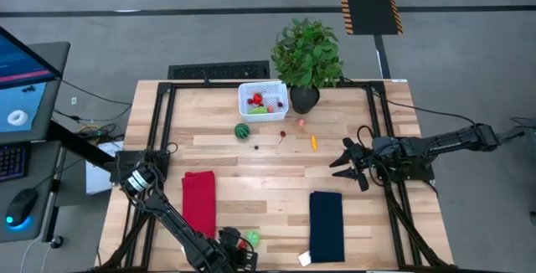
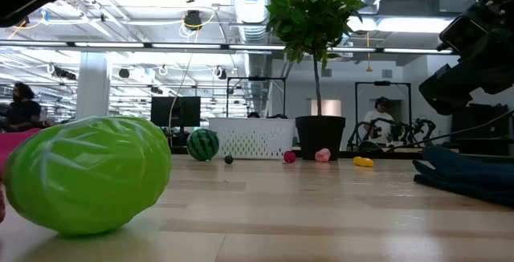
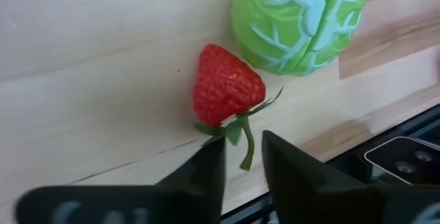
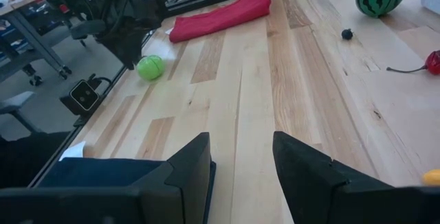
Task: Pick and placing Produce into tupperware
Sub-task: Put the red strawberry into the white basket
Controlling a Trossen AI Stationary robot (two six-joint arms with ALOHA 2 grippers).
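Note:
A red strawberry point(image 3: 227, 86) with a green stalk point(image 3: 245, 148) lies on the wood next to a green cabbage point(image 3: 299, 18), close to the table's near edge. My left gripper point(image 3: 244, 161) is low over the table there, open by a narrow gap, one fingertip on each side of the stalk. The white basket point(image 1: 263, 99) stands at the far side with red and green produce inside. The watermelon ball point(image 1: 242, 130), a cherry point(image 1: 282, 136), a pink piece point(image 1: 301, 123) and an orange piece point(image 1: 314, 142) lie in front of it. My right gripper point(image 1: 342, 162) hovers open at the right.
A potted plant point(image 1: 307, 55) stands just right of the basket. A red cloth point(image 1: 198, 202) and a navy cloth point(image 1: 326, 225) lie on the near half. The table's black frame edge point(image 3: 405, 159) runs close beside the strawberry. Bare wood spans the middle.

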